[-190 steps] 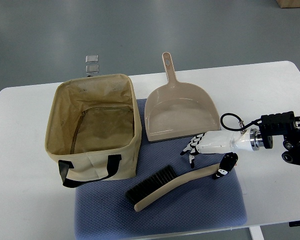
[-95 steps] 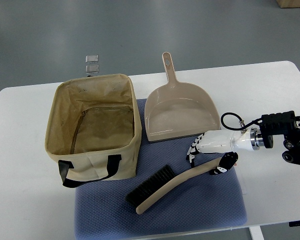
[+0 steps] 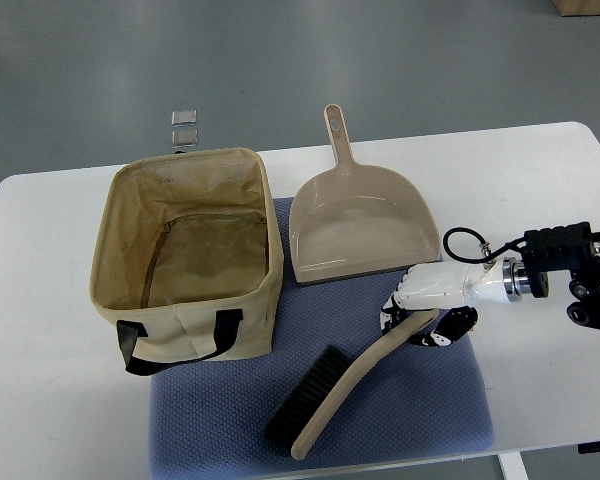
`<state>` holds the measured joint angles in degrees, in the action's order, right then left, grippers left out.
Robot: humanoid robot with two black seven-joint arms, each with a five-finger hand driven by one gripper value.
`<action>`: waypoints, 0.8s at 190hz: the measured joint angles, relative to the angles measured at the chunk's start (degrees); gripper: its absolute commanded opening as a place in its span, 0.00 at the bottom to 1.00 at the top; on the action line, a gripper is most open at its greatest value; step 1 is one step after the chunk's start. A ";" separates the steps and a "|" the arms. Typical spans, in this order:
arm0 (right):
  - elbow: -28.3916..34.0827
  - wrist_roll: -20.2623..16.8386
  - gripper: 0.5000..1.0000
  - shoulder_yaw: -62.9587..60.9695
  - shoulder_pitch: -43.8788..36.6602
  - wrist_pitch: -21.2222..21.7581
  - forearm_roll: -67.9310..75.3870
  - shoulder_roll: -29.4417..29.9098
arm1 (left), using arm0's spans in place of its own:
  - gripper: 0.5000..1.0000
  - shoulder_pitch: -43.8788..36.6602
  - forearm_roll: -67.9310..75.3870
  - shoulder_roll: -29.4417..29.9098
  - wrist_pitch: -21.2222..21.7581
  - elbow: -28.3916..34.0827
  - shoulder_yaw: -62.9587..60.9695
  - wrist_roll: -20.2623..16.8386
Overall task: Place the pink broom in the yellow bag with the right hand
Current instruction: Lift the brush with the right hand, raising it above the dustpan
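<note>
The right hand's fingers (image 3: 392, 318) are curled around the handle end of the broom (image 3: 350, 385), which lies on the mat (image 3: 420, 410) right of the bag (image 3: 185, 255). Gripped so near the tip, the broom could pivot or slip when lifted. Since a second ago, its bristle end has swung away from the bag.

The robot hand (image 3: 423, 318) leaves the broom (image 3: 332, 392) handle's end in view; fingertips indistinct.

White right hand (image 3: 425, 308) (black-jointed fingers), silver wrist, looped black cable, black forearm.
</note>
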<state>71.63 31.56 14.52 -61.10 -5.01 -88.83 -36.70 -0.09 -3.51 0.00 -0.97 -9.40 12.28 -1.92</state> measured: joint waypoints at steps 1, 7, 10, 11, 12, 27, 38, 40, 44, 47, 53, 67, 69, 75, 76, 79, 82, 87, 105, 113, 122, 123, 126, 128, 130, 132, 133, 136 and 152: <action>0.00 0.01 0.00 0.01 0.00 0.00 0.00 0.00 | 1.00 0.00 0.00 0.00 0.00 0.00 0.00 0.00; 0.00 0.09 0.00 0.03 0.01 -0.04 -0.03 0.00 | 1.00 0.00 0.00 0.00 0.00 0.00 0.00 0.00; 0.00 0.12 0.00 0.04 0.01 -0.04 -0.05 0.00 | 1.00 0.00 0.00 0.00 0.00 0.00 0.00 0.00; 0.00 0.13 0.00 0.05 0.01 -0.04 -0.05 0.00 | 1.00 0.00 0.00 0.00 0.00 0.00 0.00 0.00; 0.00 0.14 0.00 0.05 0.01 -0.05 -0.06 0.00 | 1.00 0.00 0.00 0.00 0.00 0.00 0.00 0.00; 0.02 0.22 0.00 0.07 0.01 -0.11 -0.10 -0.04 | 1.00 0.00 0.00 0.00 0.00 0.00 0.00 0.00; 0.04 0.27 0.00 0.06 -0.01 -0.16 -0.11 -0.14 | 1.00 0.00 0.00 0.00 0.00 0.00 0.00 -0.02; 0.04 0.30 0.00 0.06 -0.02 -0.17 -0.11 -0.16 | 1.00 0.00 0.00 0.00 0.00 0.00 0.00 -0.02; 0.04 0.39 0.00 0.03 -0.06 -0.19 -0.11 -0.22 | 1.00 0.00 0.00 0.00 0.00 0.00 0.00 -0.02; 0.04 0.49 0.00 -0.02 -0.10 -0.20 -0.11 -0.29 | 1.00 0.00 0.00 0.00 0.00 0.00 0.00 -0.02; 0.04 0.80 0.00 -0.13 -0.19 -0.23 -0.11 -0.51 | 1.00 0.00 0.00 0.00 0.00 0.00 0.00 -0.02; 0.04 1.70 0.00 -0.29 -0.42 -0.25 0.11 -1.01 | 1.00 0.00 0.00 0.00 0.00 0.00 0.00 -0.02; 0.04 1.86 0.00 -0.30 -0.45 -0.25 0.15 -1.08 | 1.00 0.00 0.00 0.00 0.00 0.00 0.00 -0.02; 0.06 2.31 0.00 -0.34 -0.55 -0.26 0.28 -1.30 | 1.00 0.00 0.00 0.00 0.00 0.00 0.00 -0.02; 0.06 2.39 0.00 -0.34 -0.56 -0.26 0.30 -1.34 | 1.00 0.00 0.00 0.00 0.00 0.00 0.00 -0.02; 0.08 2.60 0.00 -0.36 -0.59 -0.26 0.35 -1.46 | 1.00 0.00 0.00 0.00 0.00 0.00 0.00 -0.02; 0.11 2.84 0.00 -0.38 -0.62 -0.26 0.42 -1.61 | 1.00 0.00 0.00 0.00 0.00 0.00 0.00 -0.02; 0.15 3.06 0.00 -0.40 -0.64 -0.27 0.51 -1.82 | 1.00 0.00 0.00 0.00 0.00 0.00 0.00 -0.02; 0.32 3.39 0.00 -0.64 -0.67 -0.32 0.76 -2.65 | 1.00 0.00 0.00 0.00 0.00 0.00 0.00 -0.02; 0.41 3.42 0.00 -1.11 -0.67 -0.32 0.87 -3.03 | 1.00 0.00 0.00 0.00 0.00 0.00 0.00 -0.02; 0.53 3.43 0.00 -2.01 -0.68 -0.27 0.99 -3.54 | 1.00 0.00 0.00 0.00 0.00 0.00 0.00 -0.02; 0.54 3.43 0.00 -2.11 -0.68 -0.26 1.01 -3.59 | 1.00 0.00 0.00 0.00 0.00 0.00 0.00 -0.02; 0.60 3.43 0.00 -2.52 -0.69 -0.20 1.07 -3.83 | 1.00 0.00 0.00 0.00 0.00 0.00 0.01 -0.02; 0.63 3.44 0.00 -2.71 -0.69 -0.17 1.10 -3.95 | 1.00 0.00 0.00 0.00 0.00 0.00 0.01 -0.02; 0.66 3.44 0.00 -2.90 -0.69 -0.14 1.14 -4.08 | 1.00 0.00 0.00 0.00 0.00 0.00 0.01 -0.02; 0.68 3.44 0.00 -3.08 -0.69 -0.11 1.17 -4.20 | 1.00 0.00 0.00 0.00 0.00 0.00 0.01 -0.02; 0.69 3.44 0.00 -3.17 -0.69 -0.09 1.18 -4.27 | 1.00 0.00 0.00 0.00 0.00 0.00 0.01 -0.02; 0.72 3.44 0.00 -3.42 -0.69 -0.05 1.23 -4.45 | 1.00 0.00 0.00 0.00 0.00 0.00 0.02 -0.02; 0.77 3.44 0.00 -4.52 -0.69 0.14 1.40 -5.44 | 1.00 0.00 0.00 0.00 0.00 0.00 0.02 -0.02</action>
<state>72.40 35.00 10.00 -61.79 -4.87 -87.44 -42.14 -0.09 -3.51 0.00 -0.97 -9.40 12.30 -1.94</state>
